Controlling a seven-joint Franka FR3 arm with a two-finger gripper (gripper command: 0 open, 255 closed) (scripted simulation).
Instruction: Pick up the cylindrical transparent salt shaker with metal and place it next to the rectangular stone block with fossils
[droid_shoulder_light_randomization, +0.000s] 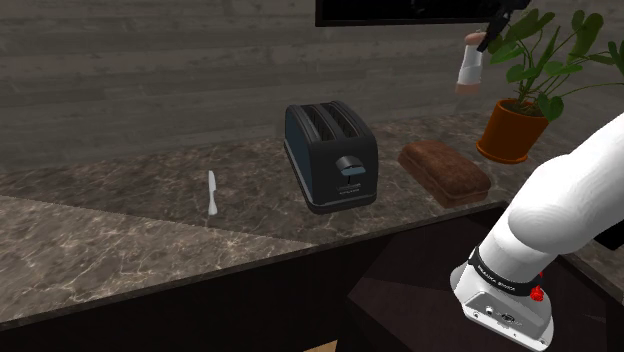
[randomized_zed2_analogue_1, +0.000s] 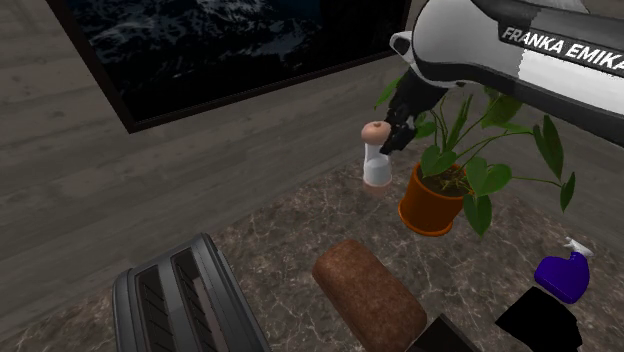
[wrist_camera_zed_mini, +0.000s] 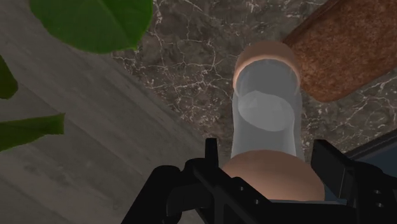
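Black pincer (wrist_camera_zed_mini: 267, 158) clasps salt shaker (randomized_zed2_analogue_1: 376, 160), seemingly upright.

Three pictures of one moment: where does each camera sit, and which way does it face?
Shoulder view: beside the stand, looking down across the counter at toaster, brown block and potted plant; white arm at lower right.
Second exterior view: near the toaster, facing plant and wall; arm crosses upper right.
Wrist view: rides the arm's end, looking down past black jaws clasping the salt shaker.
All three share shaker and block.
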